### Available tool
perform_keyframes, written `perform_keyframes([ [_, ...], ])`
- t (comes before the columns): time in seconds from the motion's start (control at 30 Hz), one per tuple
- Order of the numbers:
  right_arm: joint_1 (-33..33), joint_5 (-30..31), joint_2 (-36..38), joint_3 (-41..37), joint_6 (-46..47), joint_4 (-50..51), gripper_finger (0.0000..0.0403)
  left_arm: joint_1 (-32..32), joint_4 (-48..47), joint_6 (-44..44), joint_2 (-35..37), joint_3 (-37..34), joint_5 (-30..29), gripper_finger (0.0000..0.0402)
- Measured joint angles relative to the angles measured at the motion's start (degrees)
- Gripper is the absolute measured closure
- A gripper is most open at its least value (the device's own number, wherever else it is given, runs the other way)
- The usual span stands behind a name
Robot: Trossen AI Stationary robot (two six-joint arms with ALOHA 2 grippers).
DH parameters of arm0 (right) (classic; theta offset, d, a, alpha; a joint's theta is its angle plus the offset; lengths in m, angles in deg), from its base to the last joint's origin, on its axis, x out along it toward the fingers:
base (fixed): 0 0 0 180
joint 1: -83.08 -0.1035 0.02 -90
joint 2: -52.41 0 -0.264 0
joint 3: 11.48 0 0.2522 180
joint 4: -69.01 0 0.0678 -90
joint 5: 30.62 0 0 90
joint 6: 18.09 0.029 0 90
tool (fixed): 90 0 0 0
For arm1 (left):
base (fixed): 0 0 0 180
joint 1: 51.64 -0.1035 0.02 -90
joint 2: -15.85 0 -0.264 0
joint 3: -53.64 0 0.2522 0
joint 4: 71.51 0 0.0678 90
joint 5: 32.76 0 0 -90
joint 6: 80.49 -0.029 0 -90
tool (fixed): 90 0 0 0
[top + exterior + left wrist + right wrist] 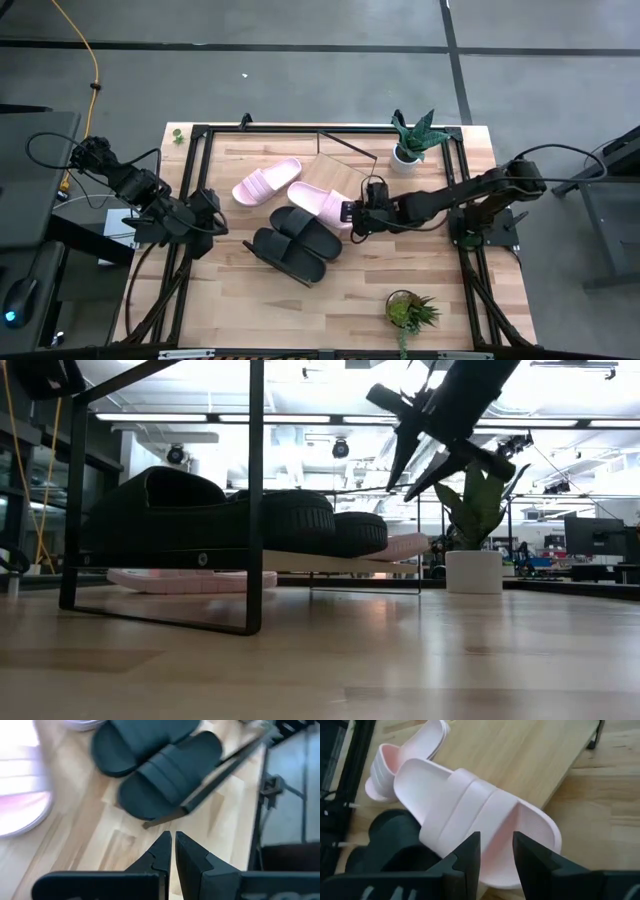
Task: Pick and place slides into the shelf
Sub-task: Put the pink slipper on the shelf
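- Pink slide [480,815] lies half on the shelf board [530,755]; right end effector [496,851] hovers above it, fingers apart.
- Left end effector [173,851] waits, fingers together.
- Next, I'd say: lower and grip the strap.

Light wooden table [250,310], black frame [200,135] around its edge, two black slides [295,243] at centre, pink slide [266,183] at eleven o'clock, small shelf board [335,172] at twelve o'clock bearing second pink slide [318,203], potted plants at one [412,140] and five o'clock [408,310].

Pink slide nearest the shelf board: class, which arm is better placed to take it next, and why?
Right. The right gripper hovers open at the pink slide; the left gripper waits shut at the table's left, beyond the black slides.
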Motion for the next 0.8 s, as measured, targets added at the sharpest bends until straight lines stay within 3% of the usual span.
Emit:
perform_keyframes([
  [0.3, -2.7, -0.67, 0.01, 0.86, -2.84, -0.23, 0.0298, -0.02, -5.04, 11.1, 1.1, 0.0, -3.5, 0.0387],
  [0.6, -3.69, -2.99, 0.0, 0.86, -7.93, -1.88, 0.0298, -0.07, -4.95, 20.2, 7.33, 0.0, -20.11, 0.0387],
  [0.8, -3.75, -6.77, 0.0, 0.86, -12.59, -3.02, 0.0298, -0.04, -1.38, 24.61, 13.08, 0.0, -20.86, 0.0387],
])
